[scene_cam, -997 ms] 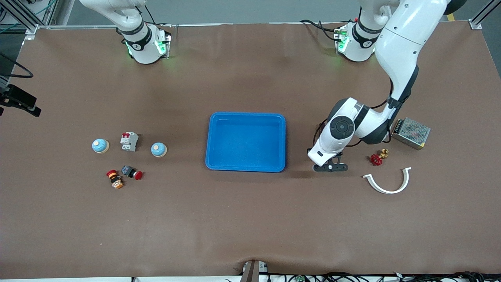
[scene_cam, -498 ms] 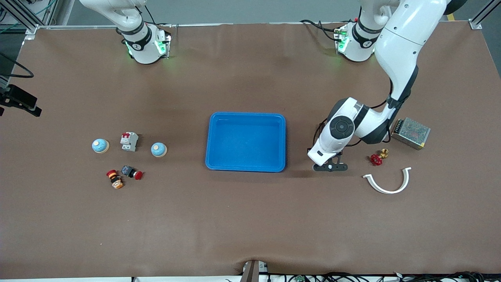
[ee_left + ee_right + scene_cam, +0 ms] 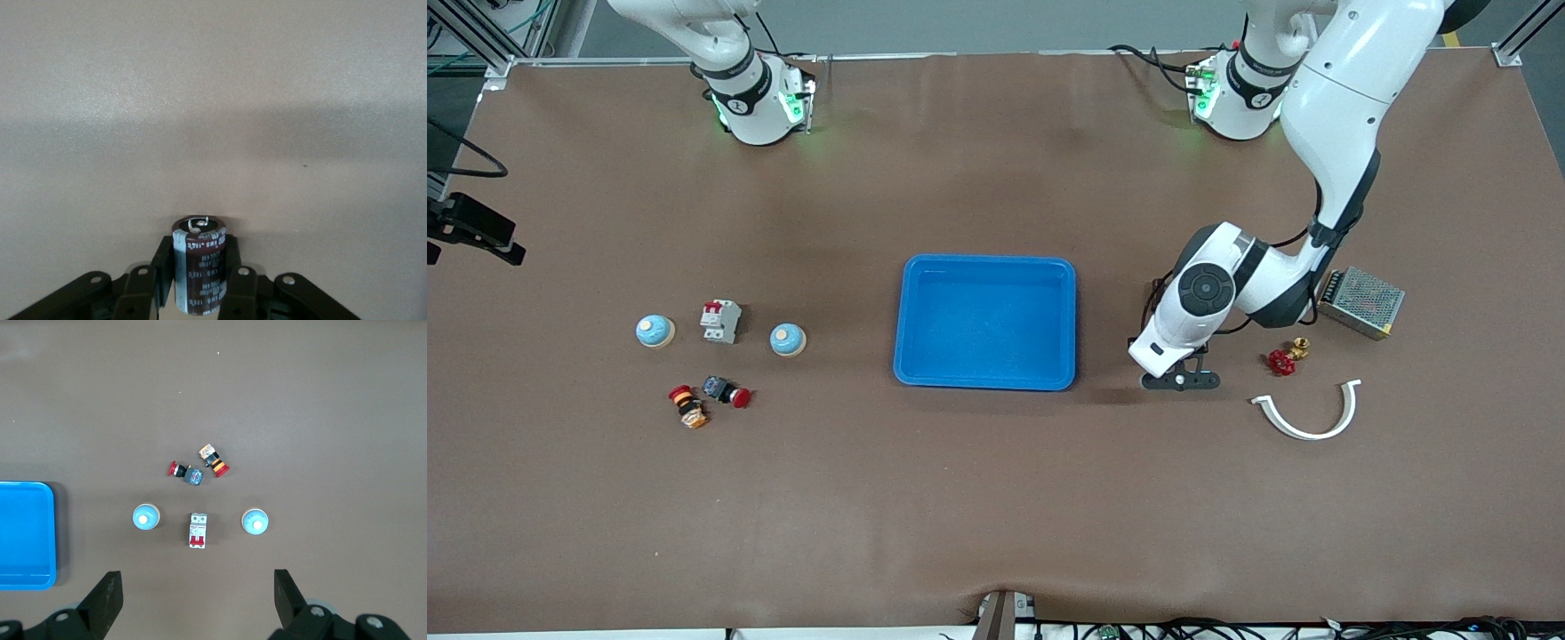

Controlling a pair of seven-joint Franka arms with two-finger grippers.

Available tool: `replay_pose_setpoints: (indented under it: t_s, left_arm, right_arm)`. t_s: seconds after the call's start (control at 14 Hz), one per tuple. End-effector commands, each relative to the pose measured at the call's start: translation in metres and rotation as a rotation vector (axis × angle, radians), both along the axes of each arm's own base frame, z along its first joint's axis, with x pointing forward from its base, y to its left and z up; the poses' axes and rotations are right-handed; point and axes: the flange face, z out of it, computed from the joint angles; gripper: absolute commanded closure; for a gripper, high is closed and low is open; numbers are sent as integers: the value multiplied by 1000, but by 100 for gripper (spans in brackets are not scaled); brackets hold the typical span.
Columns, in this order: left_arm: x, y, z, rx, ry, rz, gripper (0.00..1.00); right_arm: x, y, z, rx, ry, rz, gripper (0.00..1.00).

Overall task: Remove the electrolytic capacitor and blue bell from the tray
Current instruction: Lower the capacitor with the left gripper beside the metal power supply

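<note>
The capacitor (image 3: 199,273), a dark brown cylinder with a grey stripe, stands upright between the fingers of my left gripper (image 3: 198,253), which is shut on it. In the front view the left gripper (image 3: 1179,380) is low over the table between the blue tray (image 3: 985,260) and a red valve (image 3: 1284,358). Two light blue bells (image 3: 655,331) (image 3: 788,339) sit toward the right arm's end of the table. My right gripper (image 3: 197,587) hangs open high above those bells (image 3: 147,517) (image 3: 255,521) with nothing between its fingers. It is at the left edge of the front view.
A white circuit breaker (image 3: 720,321) stands between the bells, with two red push buttons (image 3: 726,391) (image 3: 687,406) nearer the camera. A metal mesh box (image 3: 1361,301) and a white curved piece (image 3: 1309,411) lie near the left arm's end.
The left arm with the capacitor has shifted only a hair toward its own end of the table. The right gripper has also shifted a hair, to the right in the front view. Nothing else has moved.
</note>
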Motion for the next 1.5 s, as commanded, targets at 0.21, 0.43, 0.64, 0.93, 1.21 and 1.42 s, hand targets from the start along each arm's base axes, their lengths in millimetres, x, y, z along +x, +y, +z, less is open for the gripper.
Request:
replay_pose_setpoints:
  t_s: [0.21, 0.43, 0.64, 0.93, 1.21, 1.42]
  left_arm:
    - [-1, 3, 0, -1, -14, -12, 32]
    - [-1, 3, 0, -2, -14, -8, 15]
    - [-1, 1, 0, -2, -16, -6, 0]
    - [1, 1, 4, -3, -24, 19, 0]
    - [14, 4, 16, -6, -47, 23, 0]
    - [28, 11, 33, 14, -47, 40, 0]
  right_arm:
    - [4, 0, 4, 8, 0, -3, 0]
    - [4, -1, 4, 8, -1, -4, 0]
    - [4, -2, 4, 8, -1, -6, 0]
    - [4, -2, 4, 9, -1, -4, 0]
    - [4, -2, 4, 8, -3, -4, 0]
    - [4, -2, 4, 8, -3, -4, 0]
